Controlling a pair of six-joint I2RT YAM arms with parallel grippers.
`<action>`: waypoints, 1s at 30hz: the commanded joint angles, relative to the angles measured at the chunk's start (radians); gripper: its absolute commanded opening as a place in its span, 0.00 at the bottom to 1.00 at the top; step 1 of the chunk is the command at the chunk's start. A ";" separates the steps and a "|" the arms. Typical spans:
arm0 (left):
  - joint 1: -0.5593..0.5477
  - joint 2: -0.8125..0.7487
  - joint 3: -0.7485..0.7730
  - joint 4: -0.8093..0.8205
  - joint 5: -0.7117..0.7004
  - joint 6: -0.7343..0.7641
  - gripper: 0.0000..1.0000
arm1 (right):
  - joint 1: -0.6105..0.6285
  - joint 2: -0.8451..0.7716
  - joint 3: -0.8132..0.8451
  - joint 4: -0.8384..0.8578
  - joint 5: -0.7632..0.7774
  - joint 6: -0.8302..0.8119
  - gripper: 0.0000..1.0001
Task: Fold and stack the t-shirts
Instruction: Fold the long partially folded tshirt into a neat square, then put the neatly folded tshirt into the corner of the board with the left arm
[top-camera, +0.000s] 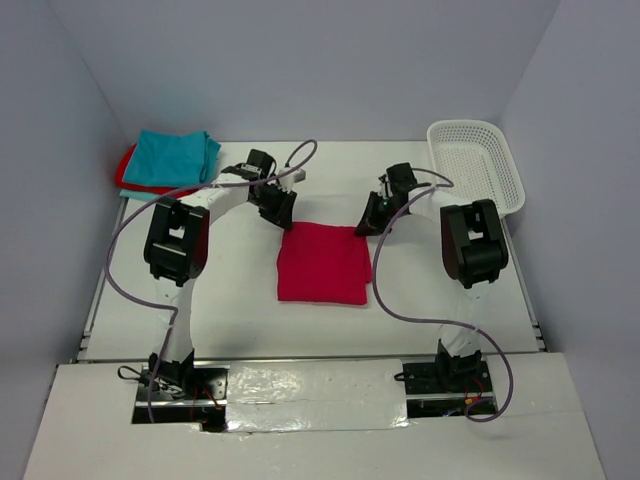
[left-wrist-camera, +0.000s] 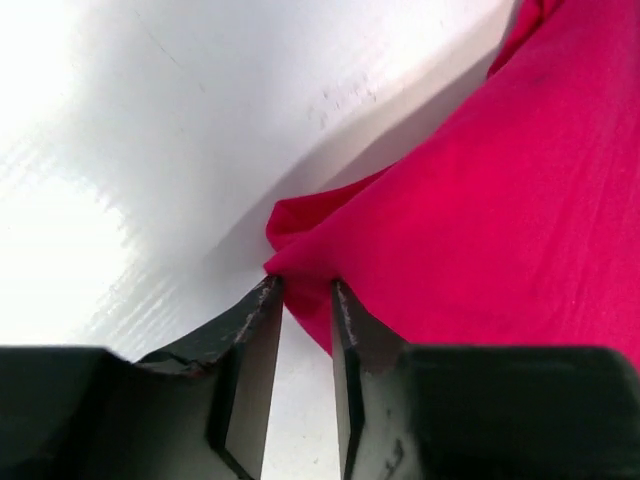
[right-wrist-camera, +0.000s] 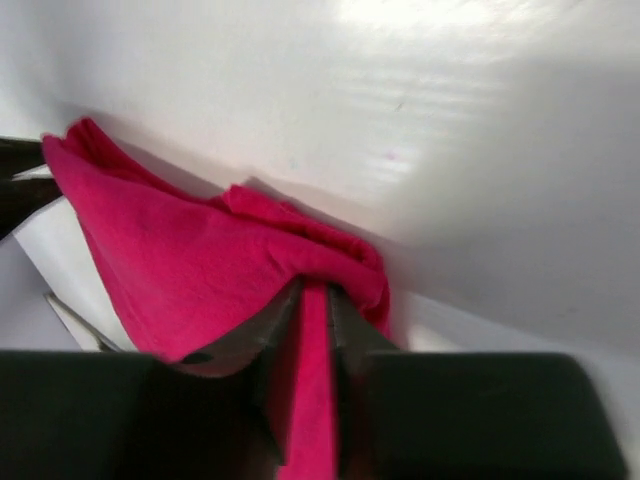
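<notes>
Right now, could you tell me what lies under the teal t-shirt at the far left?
Only the edge of a red t-shirt shows beneath the teal t-shirt, on its left; the rest is covered.

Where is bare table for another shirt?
Bare table between the left arm and the magenta shirt, and the near strip by the arm bases. Crowded: stack far left, basket far right, left pincer and right pincer at the shirt's far corners.

I see a magenta-red t-shirt folded into a flat, roughly square packet at the middle of the table, with its two far corners bunched up. At the far left a folded teal t-shirt lies on top of a red t-shirt, of which only the edge shows.
</notes>
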 joint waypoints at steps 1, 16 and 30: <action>0.020 0.010 0.069 0.006 0.036 -0.051 0.39 | -0.035 -0.033 0.103 -0.030 0.089 -0.022 0.30; 0.057 -0.393 -0.428 0.176 0.091 -0.387 0.99 | 0.010 -0.340 -0.262 -0.006 0.131 -0.015 0.58; 0.037 -0.214 -0.608 0.377 0.156 -0.580 0.99 | 0.114 -0.176 -0.322 0.040 0.141 0.047 0.59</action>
